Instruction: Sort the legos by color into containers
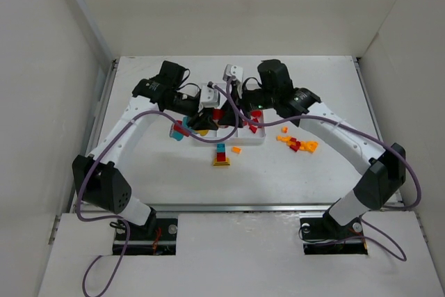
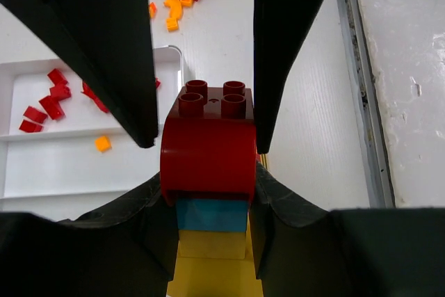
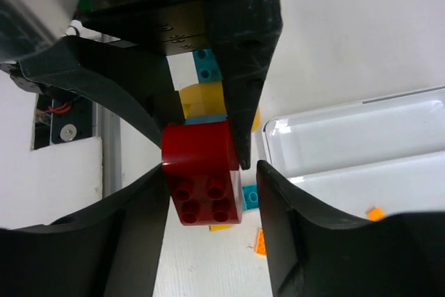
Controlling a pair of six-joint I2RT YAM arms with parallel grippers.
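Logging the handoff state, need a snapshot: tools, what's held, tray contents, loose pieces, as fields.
left tool: shut on the brick stack, gripping its yellow and teal lower part
right tool: open, jaws either side of the red brick at the stack's free end, small gap visible on one side
tray: red pieces in one compartment, one orange piece in the next
loose: orange and red pieces right of the tray; small stack on its near side

Between right hand (image 3: 211,167) fingers: red brick (image 3: 201,187), part of the stack gripped by left hand (image 3: 205,144).
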